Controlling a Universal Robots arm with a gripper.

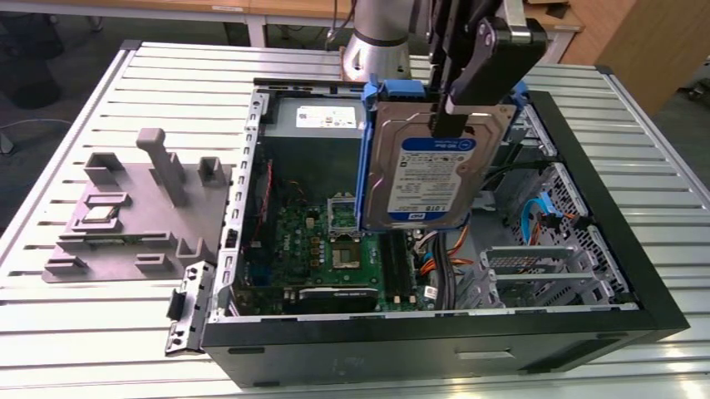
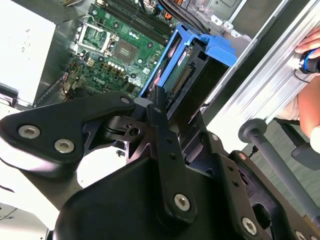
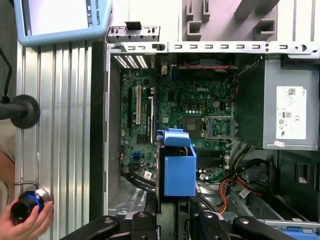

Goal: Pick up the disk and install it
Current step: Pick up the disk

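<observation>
Exterior view, L to R. A grey fixture block (image 1: 133, 208) sits near the worktop's (image 1: 111, 332) left edge as that view shows it, well apart from the job. The open PC case (image 1: 444, 349) takes the worktop's centre and right side, w/ the motherboard (image 1: 332, 241) on its floor.

The disk (image 1: 427, 183) is off the worktop altogether. It hangs in the air above the case's open side, over the motherboard's right part, touching nothing but the gripper (image 1: 453, 116). The gripper is clamped on it, fingers (image 2: 162, 130) pinching the flat faces near the upper short end. The blue carrier (image 3: 179, 170) frames the drive.

Handling, my read:
- Stiff metal body, dense, so heavyish for its size.
- Smooth faces could slip under a weak pinch.
- Shock-sensitive, so no knocks vs. the case walls.
- The carrier is plastic & prob. flexes a bit.
- Best hold = across the faces or on the carrier rails, off the connector and circuit side.
- It's held at one end, so the free end may swing.

Pose: long axis near vertical, leaning slightly. The label face is toward the exterior camera. The bare short end is up by the gripper, and the carrier's crosspiece points down at the case floor. The drive cage (image 1: 544, 266) lies just right of it, by the case's right wall.
</observation>
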